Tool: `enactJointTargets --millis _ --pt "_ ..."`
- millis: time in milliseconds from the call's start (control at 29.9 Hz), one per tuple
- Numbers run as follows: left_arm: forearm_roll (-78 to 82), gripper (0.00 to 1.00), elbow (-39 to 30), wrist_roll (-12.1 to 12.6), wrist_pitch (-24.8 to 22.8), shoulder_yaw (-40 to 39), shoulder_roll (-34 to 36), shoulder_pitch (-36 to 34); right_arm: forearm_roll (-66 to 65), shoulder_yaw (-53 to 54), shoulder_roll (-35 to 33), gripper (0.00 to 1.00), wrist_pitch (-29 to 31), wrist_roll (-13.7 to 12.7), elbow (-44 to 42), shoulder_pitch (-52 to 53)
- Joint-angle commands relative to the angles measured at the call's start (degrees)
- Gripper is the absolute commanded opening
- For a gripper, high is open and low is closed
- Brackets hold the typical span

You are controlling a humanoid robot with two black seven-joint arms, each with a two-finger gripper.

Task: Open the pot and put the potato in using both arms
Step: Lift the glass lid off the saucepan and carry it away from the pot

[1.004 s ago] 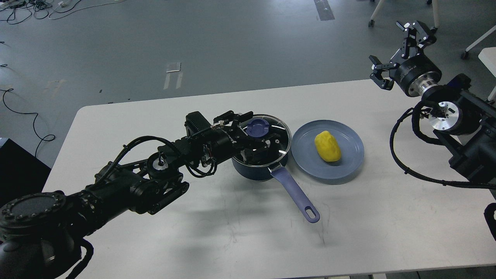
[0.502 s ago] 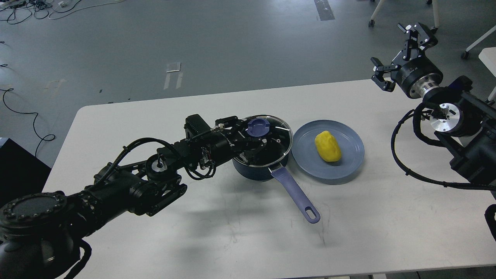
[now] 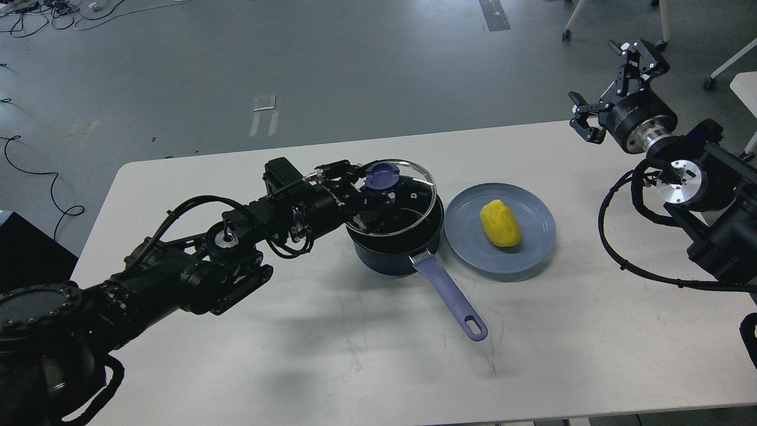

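Observation:
A dark blue pot (image 3: pixel 397 255) with a long purple-blue handle stands in the middle of the white table (image 3: pixel 236 367). My left gripper (image 3: pixel 380 188) is shut on the blue knob of the glass lid (image 3: pixel 392 201) and holds the lid lifted and tilted just above the pot, shifted to the left. A yellow potato (image 3: pixel 500 223) lies on a blue-grey plate (image 3: pixel 535 248) right of the pot. My right gripper (image 3: pixel 615 80) is open and empty, raised above the table's far right corner.
The pot's handle (image 3: pixel 452 299) points toward the front right. Cables lie on the grey floor beyond the table. Chair legs stand at the far right.
My left gripper has lifted the lid off the pot and moved it up and to the left. The right gripper has drifted slightly right.

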Motion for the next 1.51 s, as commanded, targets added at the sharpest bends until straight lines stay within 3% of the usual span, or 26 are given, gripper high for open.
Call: enactJointTargets --millis 0,268,569,837,1406,1472 --pt "-3.68 0.27 0.04 0.00 0.31 0.20 3.84 -3.02 0.00 0.00 0.00 1.00 -0.08 0.00 0.00 0.51" --pt "-3.95 0.27 0.04 0.00 3.71 0.46 14.56 1.26 0.00 -0.18 -0.09 1.00 -0.52 -0.09 0.00 0.86" --pt "-4.30 0.27 0.04 0.00 3.71 0.38 21.95 8.13 0.00 -0.27 -0.09 1.00 -0.52 -0.18 -0.44 0.77" --pt "-4.30 0.28 -0.22 0.00 3.71 0.38 20.47 13.58 0.00 -0.71 -0.09 1.00 -0.52 -0.35 -0.44 0.77" --pt "-4.30 0.29 -0.84 0.00 3.71 0.38 16.86 17.01 0.00 -1.41 -0.44 1.00 -0.35 -0.44 -1.14 0.68" --pt "-4.39 0.33 -0.84 0.00 3.71 0.38 16.77 17.10 0.00 -1.41 -0.44 1.00 -0.44 -0.44 -1.14 0.68"
